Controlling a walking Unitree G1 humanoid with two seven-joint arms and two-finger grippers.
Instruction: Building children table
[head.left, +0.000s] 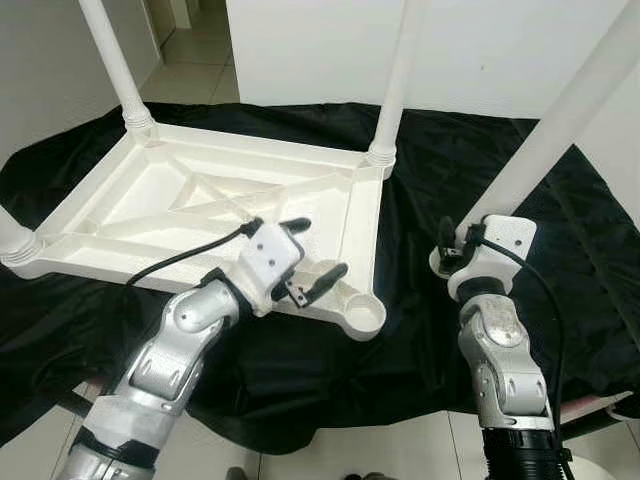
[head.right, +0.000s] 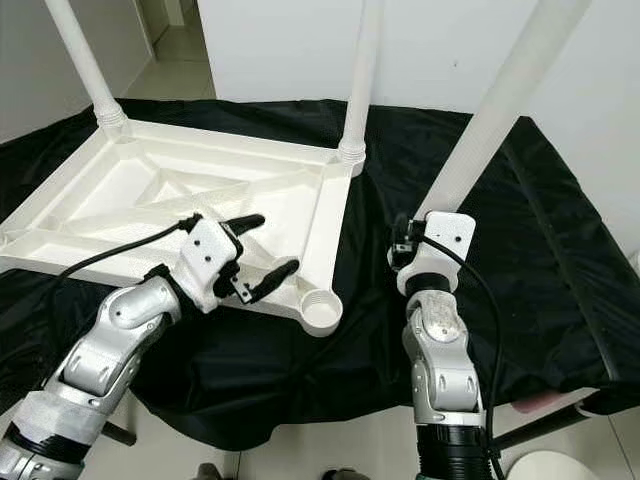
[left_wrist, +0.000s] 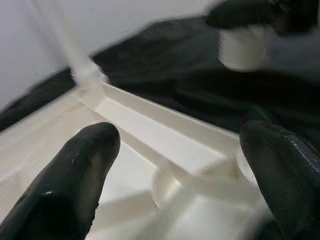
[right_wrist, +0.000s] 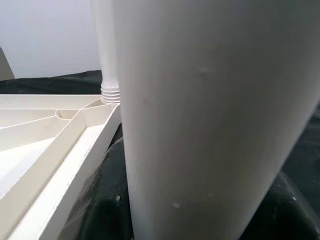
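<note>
The white plastic tabletop (head.left: 150, 195) lies upside down on a black cloth. Legs stand in its far left corner (head.left: 115, 60), its far right corner (head.left: 395, 80) and its near left corner (head.left: 10, 238). The near right corner socket (head.left: 365, 316) holds nothing. My left gripper (head.left: 318, 250) hovers open over the tabletop's near rim, close to that socket; its fingers (left_wrist: 75, 170) frame the ribbed underside. My right gripper (head.left: 462, 245) is shut on a loose white leg (head.left: 560, 120), low on its shaft. That leg tilts up to the right, its lower end near the cloth, right of the tabletop.
The black cloth (head.left: 420, 350) drapes over a low support and falls to the tiled floor (head.left: 330, 455) in front. A white panel (head.left: 320, 50) stands behind the tabletop. Something pink (head.left: 600, 405) sticks out under the cloth at the near right.
</note>
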